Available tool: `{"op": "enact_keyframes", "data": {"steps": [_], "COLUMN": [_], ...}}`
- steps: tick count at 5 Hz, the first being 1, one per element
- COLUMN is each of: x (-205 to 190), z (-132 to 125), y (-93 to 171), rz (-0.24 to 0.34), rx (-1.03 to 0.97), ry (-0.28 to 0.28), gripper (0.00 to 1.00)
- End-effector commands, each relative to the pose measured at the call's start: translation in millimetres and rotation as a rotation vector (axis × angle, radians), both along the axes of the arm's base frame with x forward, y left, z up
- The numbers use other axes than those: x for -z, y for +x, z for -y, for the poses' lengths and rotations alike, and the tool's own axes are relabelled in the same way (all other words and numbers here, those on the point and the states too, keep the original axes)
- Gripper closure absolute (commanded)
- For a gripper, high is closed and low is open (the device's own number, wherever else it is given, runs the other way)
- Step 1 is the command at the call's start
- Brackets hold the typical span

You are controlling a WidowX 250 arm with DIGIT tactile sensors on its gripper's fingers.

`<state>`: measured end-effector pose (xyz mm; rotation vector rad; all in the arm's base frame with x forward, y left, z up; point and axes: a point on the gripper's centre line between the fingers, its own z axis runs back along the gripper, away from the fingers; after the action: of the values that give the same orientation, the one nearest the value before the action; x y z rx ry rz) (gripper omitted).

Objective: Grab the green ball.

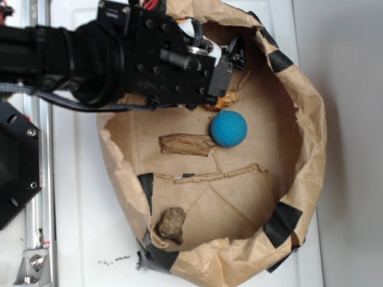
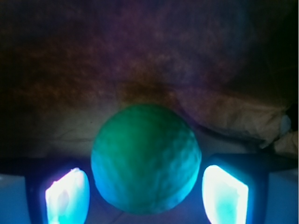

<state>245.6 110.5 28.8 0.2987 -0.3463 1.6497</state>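
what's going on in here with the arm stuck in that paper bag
A WidowX arm is reaching into a torn brown paper bag to grab the green ball. The wrist view shows the ball sitting between the fingers of the pincer, which look open with a small gap on each side, so it isn't gripped yet. The exterior view hides the green ball behind the arm. A blue ball, a strip of bark and a small rock also lie in the bag.
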Motion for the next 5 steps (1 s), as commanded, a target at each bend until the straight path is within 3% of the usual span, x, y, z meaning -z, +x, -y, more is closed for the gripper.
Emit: {"op": "enact_keyframes", "data": {"steps": [1,2,3,5], "x": [3.8,8.2,8.5,6.4], "z": [-7.7,-7.6,-6.8,-6.4], "y": [-1.4,1.2,0.9,0.3], "rz": [0.033,0.028,0.037,0.040], "rx": [-0.028,-0.019,-0.015,0.024], "ry": [0.040,0.029,0.030,0.014], "gripper": [0.00,0.00,1.00,1.00]}}
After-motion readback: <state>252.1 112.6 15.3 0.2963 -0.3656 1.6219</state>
